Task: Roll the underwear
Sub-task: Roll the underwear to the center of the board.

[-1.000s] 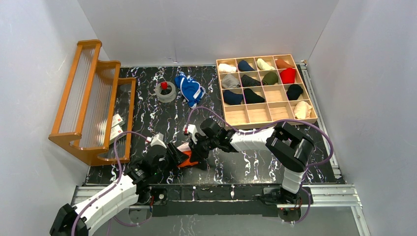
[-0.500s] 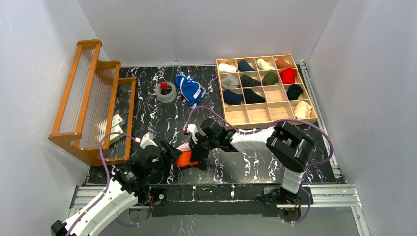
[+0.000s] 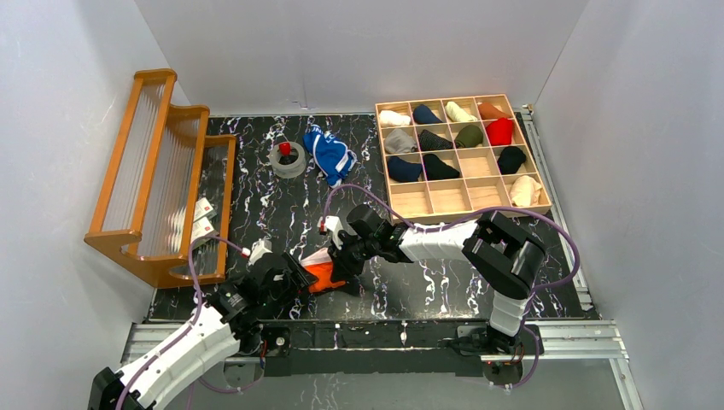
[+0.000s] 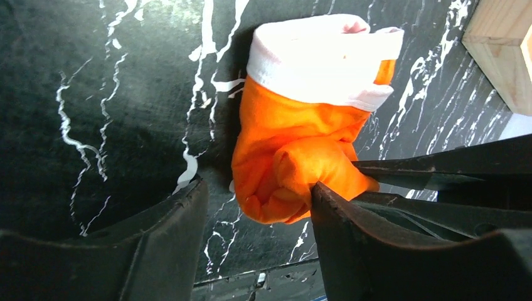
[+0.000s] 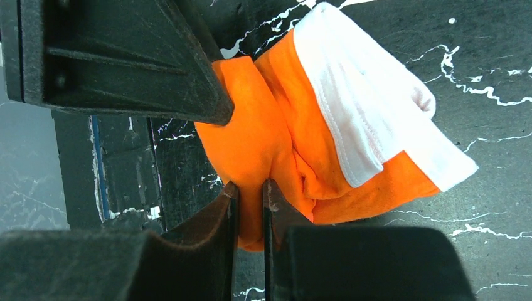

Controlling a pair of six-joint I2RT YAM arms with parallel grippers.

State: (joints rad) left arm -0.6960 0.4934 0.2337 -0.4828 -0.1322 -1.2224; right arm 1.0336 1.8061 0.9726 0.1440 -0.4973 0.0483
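Observation:
The orange underwear (image 3: 322, 275) lies bunched on the black marbled table near its front edge, white waistband (image 4: 323, 59) at the far end. My right gripper (image 5: 250, 188) is shut on a fold of its orange fabric. It shows in the top view (image 3: 346, 272) just right of the bundle. My left gripper (image 4: 257, 188) is open, with the rolled orange end (image 4: 295, 169) between its jaws and touching the right finger (image 4: 351, 232). It shows in the top view (image 3: 294, 275) just left of the bundle. The blue underwear (image 3: 329, 154) lies crumpled at the back.
A wooden grid box (image 3: 450, 210) holding several rolled garments stands at the back right. An orange wooden rack (image 3: 158, 179) stands at the left. A grey tape roll with a red piece (image 3: 288, 159) lies beside the blue underwear. The table's front edge is close behind the grippers.
My left arm has drawn back and to the left a little, its gripper staying at the orange bundle. The right arm and the bundle have barely moved.

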